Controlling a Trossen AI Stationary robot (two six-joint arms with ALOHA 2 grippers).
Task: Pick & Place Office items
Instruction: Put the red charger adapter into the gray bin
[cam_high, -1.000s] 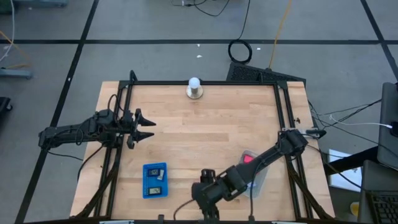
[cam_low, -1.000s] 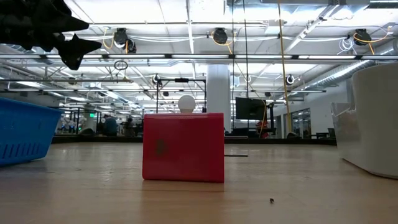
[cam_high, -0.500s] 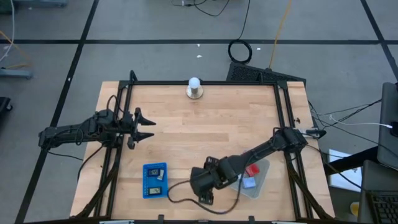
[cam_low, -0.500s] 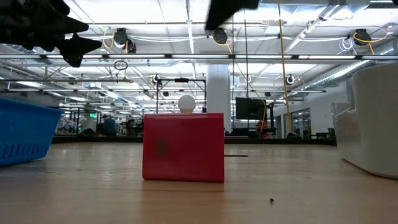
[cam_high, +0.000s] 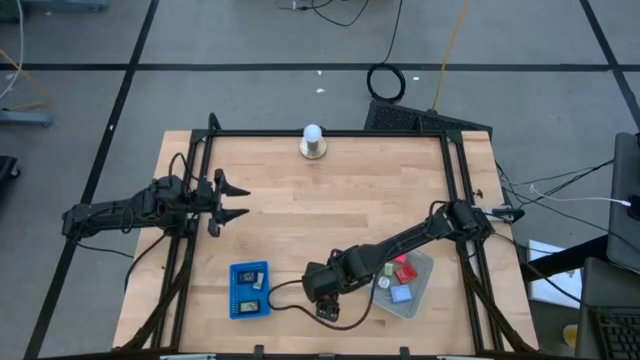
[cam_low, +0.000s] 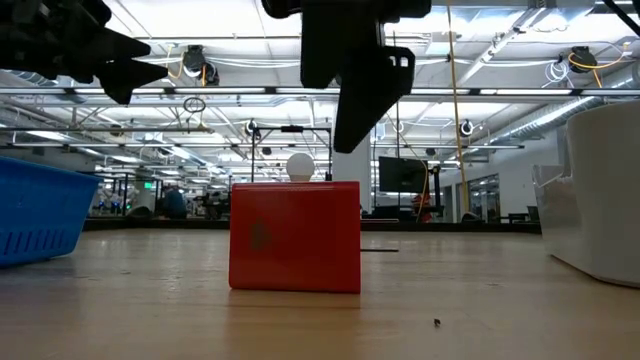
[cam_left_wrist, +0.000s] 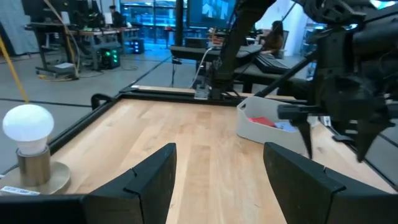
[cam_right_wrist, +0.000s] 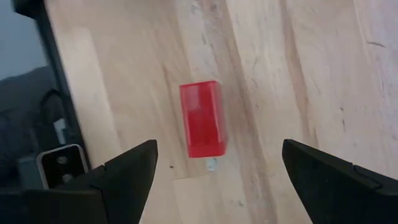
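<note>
R gripper (cam_right_wrist: 214, 171) is held spread above a red block (cam_right_wrist: 203, 119), which lies alone on the worktop (cam_high: 330, 200) near its 6 o'clock edge; no contact is seen. More office items, red (cam_high: 404, 272) and light-blue (cam_high: 400, 294), are seen in the clear bin (cam_high: 424, 268) at approx. 4 o'clock. Black labelled pcs (cam_high: 251, 272) lie in the blue tray (cam_high: 236, 290) at 7 o'clock. L gripper (cam_high: 232, 201) is parked spread at 9 o'clock, nothing pinched.

The pale butcher-block wooden bench (cam_high: 330, 210) looks smooth and matt, its grain plain. The translucent red plastic block (cam_right_wrist: 203, 119) is glossy. The white frosted ball on a brushed round metal base (cam_left_wrist: 28, 148) looks matt.
</note>
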